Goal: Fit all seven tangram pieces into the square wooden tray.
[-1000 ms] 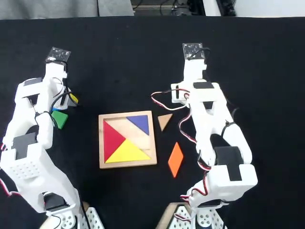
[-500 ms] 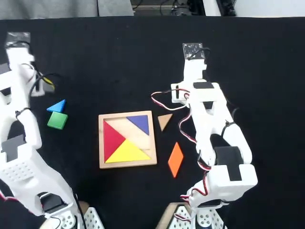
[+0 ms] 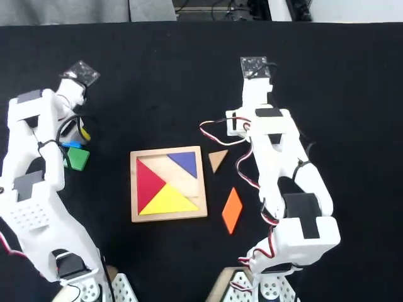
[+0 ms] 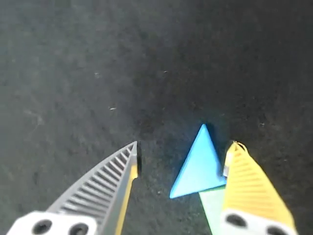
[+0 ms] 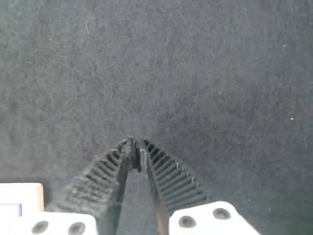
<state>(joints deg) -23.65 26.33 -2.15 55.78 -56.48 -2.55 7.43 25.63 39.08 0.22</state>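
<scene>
High view: the tray (image 3: 135,186) sits mid-frame on the black table (image 3: 126,75) and is partly filled. A red triangle (image 3: 148,182), a yellow triangle (image 3: 169,200) and a blue piece (image 3: 184,162) lie in it, with bare wood between them. A tan triangle (image 3: 217,159) lies just right of the tray and an orange piece (image 3: 232,209) lower right, both waiting their turn. At the left edge the left gripper (image 3: 75,137) hangs over a blue triangle (image 3: 65,145), which touches the green square (image 3: 77,158). This looks like lining up a pick.

Left wrist view: the left gripper (image 4: 185,149) is spread wide. The blue triangle (image 4: 200,166) lies flat between the fingers, hard against the yellow finger (image 4: 244,186) and well off the grey one, so it is not gripped yet. The green square (image 4: 212,210) peeks out beside it.

Right wrist view: the right gripper (image 5: 134,147) is pressed closed on nothing above bare table, seemingly parked.

Half a second ago the left arm was swung toward the upper left, leaving both pieces uncovered. It has now come back over them. The right arm, the tray and the other pieces have not moved.
</scene>
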